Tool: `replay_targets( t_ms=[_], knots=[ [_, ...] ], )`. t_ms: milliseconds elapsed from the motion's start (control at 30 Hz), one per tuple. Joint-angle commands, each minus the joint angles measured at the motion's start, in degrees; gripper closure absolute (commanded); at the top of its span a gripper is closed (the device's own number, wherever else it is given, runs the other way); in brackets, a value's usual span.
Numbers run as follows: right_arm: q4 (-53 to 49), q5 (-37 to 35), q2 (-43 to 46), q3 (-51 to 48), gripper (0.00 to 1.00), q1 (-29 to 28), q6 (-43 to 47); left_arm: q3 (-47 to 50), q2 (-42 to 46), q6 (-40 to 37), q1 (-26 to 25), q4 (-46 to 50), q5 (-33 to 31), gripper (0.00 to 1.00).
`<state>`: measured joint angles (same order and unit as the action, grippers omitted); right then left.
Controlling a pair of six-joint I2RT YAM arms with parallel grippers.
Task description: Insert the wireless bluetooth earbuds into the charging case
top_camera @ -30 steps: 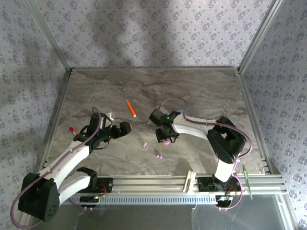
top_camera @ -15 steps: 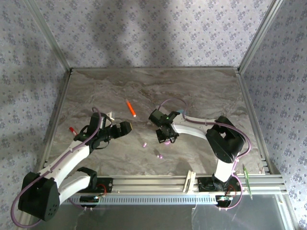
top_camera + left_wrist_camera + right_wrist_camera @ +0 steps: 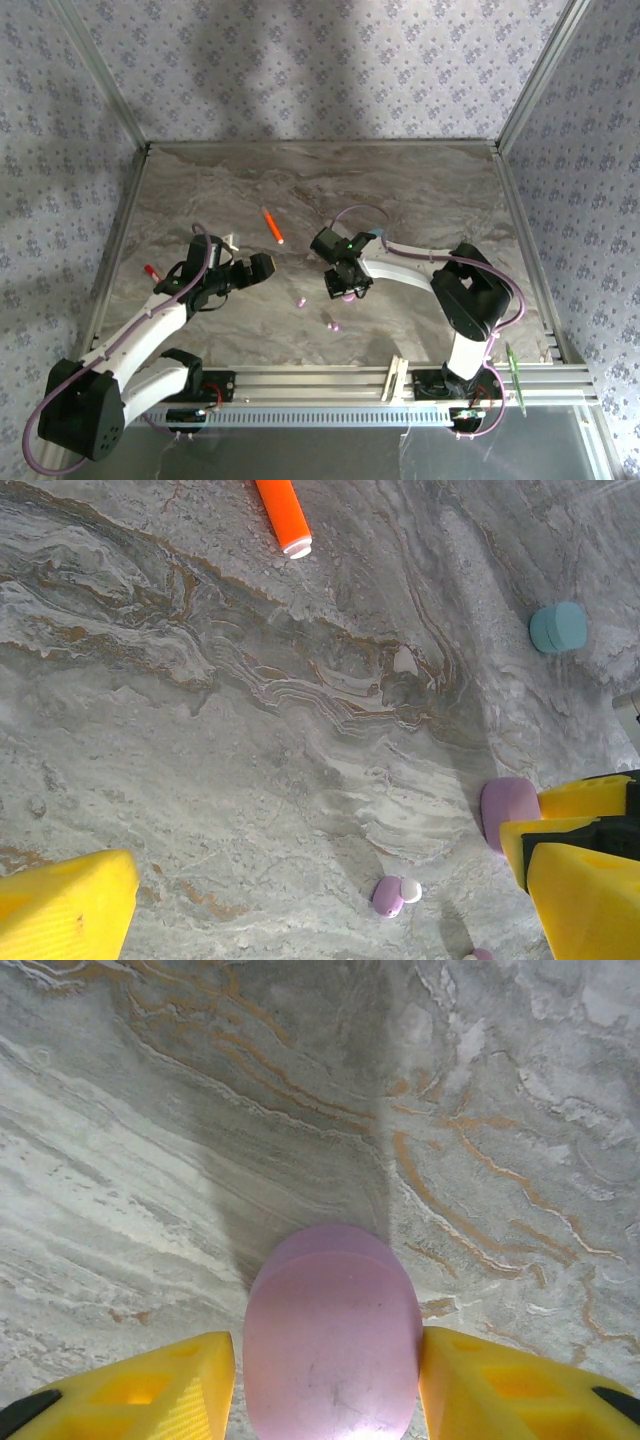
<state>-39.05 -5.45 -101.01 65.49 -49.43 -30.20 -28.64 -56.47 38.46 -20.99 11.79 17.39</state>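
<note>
At the middle of the counter (image 3: 420, 190), the right end effector (image 3: 346, 288) points down with the pink charging case (image 3: 332, 1330) standing between its fingers (image 3: 170, 1380). They are about half closed and lie against both sides of the case. A pink earbud (image 3: 301, 301) and a second pink earbud (image 3: 335, 326) lie loose on the marble near the case, outside it and apart from each other. The left end effector (image 3: 258, 268) hovers just beyond them, spread fully wide and empty. Farther back lie an orange stick (image 3: 272, 226) and a cyan case (image 3: 558, 628).
</note>
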Motion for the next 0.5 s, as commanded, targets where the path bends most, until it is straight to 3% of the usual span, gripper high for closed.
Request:
replay_targets(
  t_ms=[0,467],
  knots=[
    [-1.7,0.3,1.7,-0.3,0.48,-0.1,0.3,0.3,-0.1,-0.1,0.4,-1.3,1.3,0.0],
    [-1.3,0.6,0.5,-0.6,0.53,0.1,0.4,0.3,-0.2,-0.1,0.4,-1.4,1.5,0.0]
  ],
)
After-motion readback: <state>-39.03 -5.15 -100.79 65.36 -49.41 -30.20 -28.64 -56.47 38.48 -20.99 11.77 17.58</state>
